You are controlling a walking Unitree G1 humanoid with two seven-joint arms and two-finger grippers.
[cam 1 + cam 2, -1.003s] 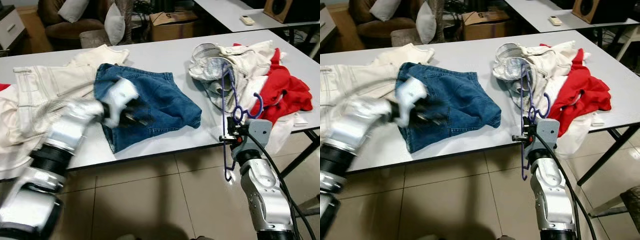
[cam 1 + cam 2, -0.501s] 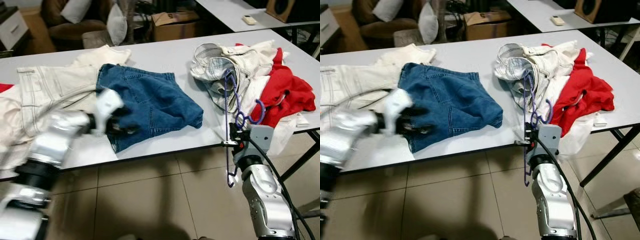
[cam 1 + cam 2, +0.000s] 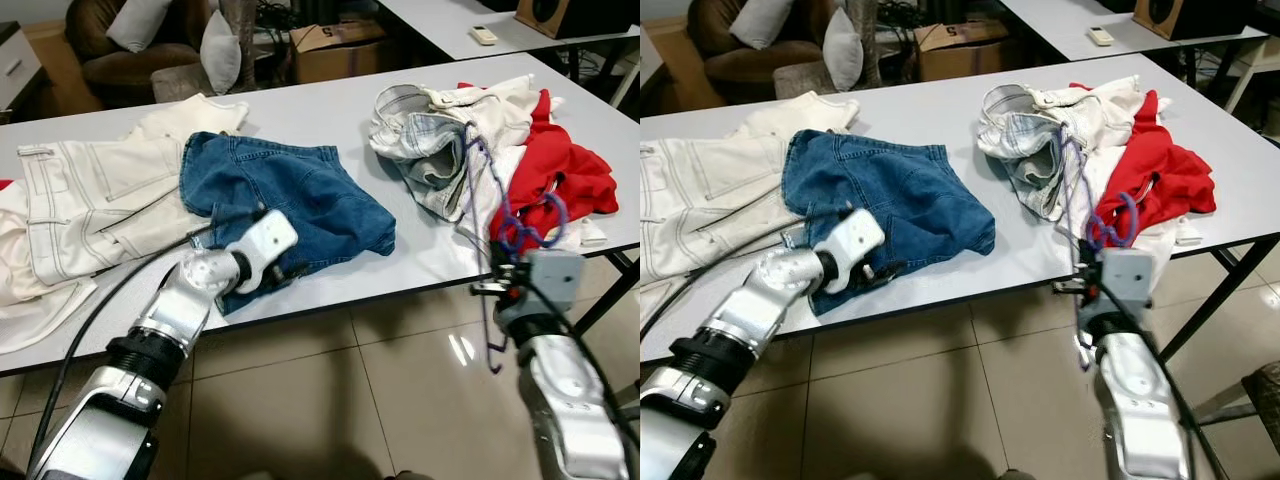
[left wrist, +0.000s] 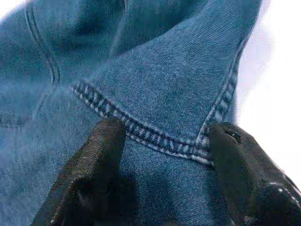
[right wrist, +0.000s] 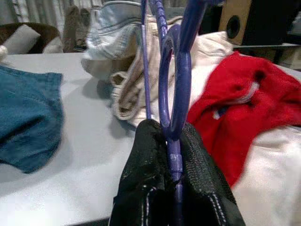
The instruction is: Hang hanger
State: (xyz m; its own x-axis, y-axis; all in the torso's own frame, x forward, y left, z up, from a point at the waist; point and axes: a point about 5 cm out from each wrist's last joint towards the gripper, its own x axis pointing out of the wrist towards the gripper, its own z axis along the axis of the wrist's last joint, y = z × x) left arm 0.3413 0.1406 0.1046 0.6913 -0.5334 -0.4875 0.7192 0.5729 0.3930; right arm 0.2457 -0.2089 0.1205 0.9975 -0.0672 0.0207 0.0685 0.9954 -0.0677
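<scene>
At the near right, just off the table's near edge, the right gripper (image 5: 175, 141) has its two black fingers closed on the purple hanger (image 3: 497, 215), which stands upright in its hold, the wire body leaning back over the table edge toward the clothes pile and the hook curling just above the wrist. At the near left, the left gripper (image 4: 164, 155) sits low at the near hem of the blue denim shorts (image 3: 300, 200); its fingers (image 4: 94, 165) are spread, one on either side of the stitched hem, and the cloth seems to lie between them, though whether they touch it is hard to tell. The shorts lie flat near the middle of the white table (image 3: 340, 110). To their left, cream trousers (image 3: 90, 205) are spread out toward the left edge. On the right side lies a heap with a pale denim garment (image 3: 425, 135) on the left and a red garment (image 3: 570, 180) on the right. Beyond the table stand a brown sofa with cushions (image 3: 215, 45) and a cardboard box (image 3: 335, 45).
</scene>
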